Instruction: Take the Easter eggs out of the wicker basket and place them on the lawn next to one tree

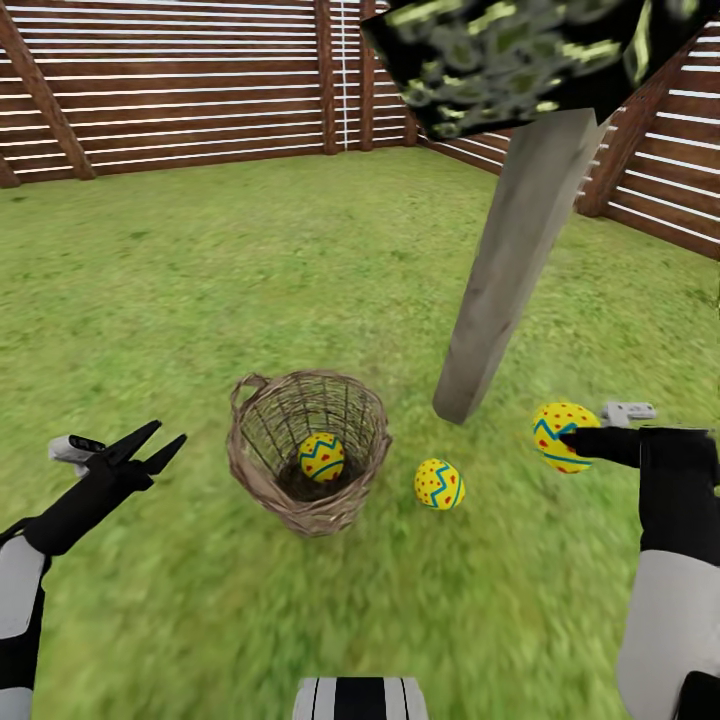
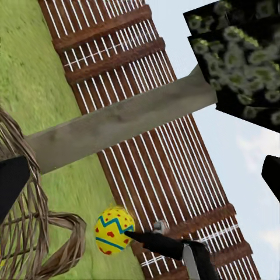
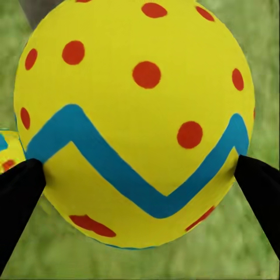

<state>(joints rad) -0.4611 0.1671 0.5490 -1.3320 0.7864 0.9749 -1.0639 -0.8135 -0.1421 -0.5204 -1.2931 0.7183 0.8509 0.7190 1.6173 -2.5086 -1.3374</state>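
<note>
The wicker basket stands on the lawn in front of me, with one Easter egg inside it. A second egg lies on the grass between the basket and the foot of the tree. My right gripper is shut on the third egg, holding it above the grass to the right of the trunk. In the right wrist view that egg sits between the two black fingers. To the left of the basket, my left gripper is open and holds nothing.
The brown slatted fence closes off the garden behind and to the right. The tree's dark foliage hangs overhead. In the left wrist view the basket rim, the trunk and the held egg show.
</note>
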